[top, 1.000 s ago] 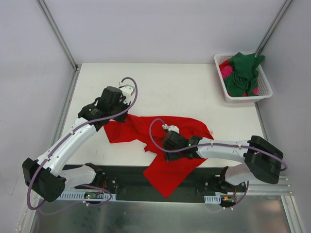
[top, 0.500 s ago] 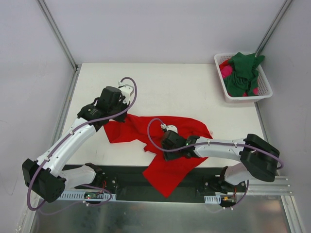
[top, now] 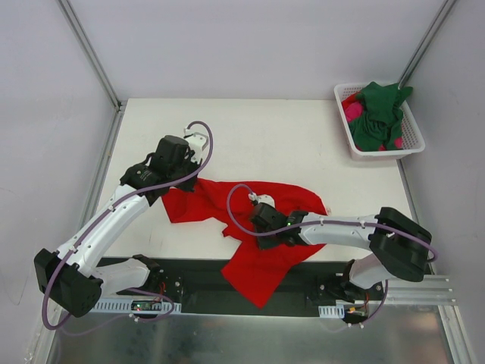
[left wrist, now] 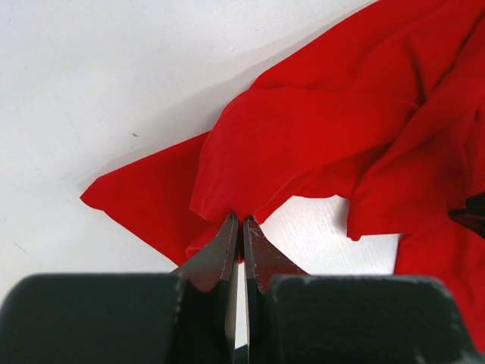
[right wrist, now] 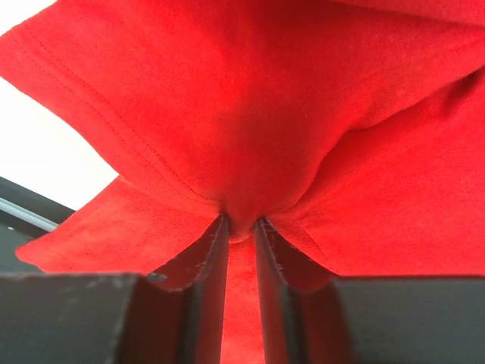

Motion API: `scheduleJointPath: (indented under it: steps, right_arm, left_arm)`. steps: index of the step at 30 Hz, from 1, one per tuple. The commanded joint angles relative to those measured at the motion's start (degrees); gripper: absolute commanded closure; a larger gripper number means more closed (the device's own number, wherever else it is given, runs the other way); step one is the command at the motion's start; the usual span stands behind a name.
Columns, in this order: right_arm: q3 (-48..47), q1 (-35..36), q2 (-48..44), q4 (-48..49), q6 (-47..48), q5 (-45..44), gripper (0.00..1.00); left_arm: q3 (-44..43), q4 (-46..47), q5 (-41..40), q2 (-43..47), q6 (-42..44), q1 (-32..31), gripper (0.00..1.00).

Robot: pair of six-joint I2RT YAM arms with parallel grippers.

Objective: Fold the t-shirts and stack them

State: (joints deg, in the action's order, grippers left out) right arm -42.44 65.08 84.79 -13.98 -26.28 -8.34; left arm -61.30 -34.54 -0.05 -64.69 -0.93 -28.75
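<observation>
**Both grippers pinch the bright red cloth t-shirt (top: 267, 262)**

The left gripper (left wrist: 241, 226) has its jaws drawn together to a sliver. They nip a folded edge of the shirt (left wrist: 318, 129), and the cloth fans away from the tips toward 1 and 2 o'clock in the left wrist view.

The right gripper (right wrist: 241, 224) stands narrow, with a bunched fold of the same shirt (right wrist: 250, 114) caught between its fingers. Cloth spreads out on both sides of them.

From above, the left gripper (top: 191, 182) holds the shirt's 10 o'clock corner. The right gripper (top: 259, 218) grips near the shirt's middle.

The shirt lies crumpled on the white table (top: 288, 136), from its centre toward 6 o'clock. A pointed flap hangs over the near edge onto the dark rail (top: 197, 292).

At the table's 2 o'clock corner, well apart, sits a white slotted plastic basket (top: 415, 138). It holds a dark green cloth t-shirt (top: 375, 114) heaped over a magenta-pink cloth t-shirt (top: 353, 111).
</observation>
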Motion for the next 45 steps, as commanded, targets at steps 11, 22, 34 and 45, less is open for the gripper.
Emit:
scheduleJointPath:
  steps: [11, 22, 34, 45]
  right_arm:
    - [-2.21, 0.31, -1.73, -2.8, 0.53, -0.88, 0.98]
    - [-9.59, 0.58, -14.3, -18.0, 3.52, -7.48, 0.99]
    - [-7.58, 0.93, -5.79, -15.83, 4.22, -4.85, 0.96]
    - [-9.42, 4.79, 4.15, -11.77, 3.26, -2.56, 0.78]
  left_arm:
    - [0.3, 1.06, 0.93, 0.61, 0.4, 0.8, 1.0]
    - [-0.05, 1.32, 1.72, 0.09, 0.4, 0.72, 1.0]
    - [0.04, 1.32, 1.9, 0.61, 0.4, 0.72, 1.0]
    - [0.57, 1.32, 1.64, 1.31, 0.4, 0.72, 1.0]
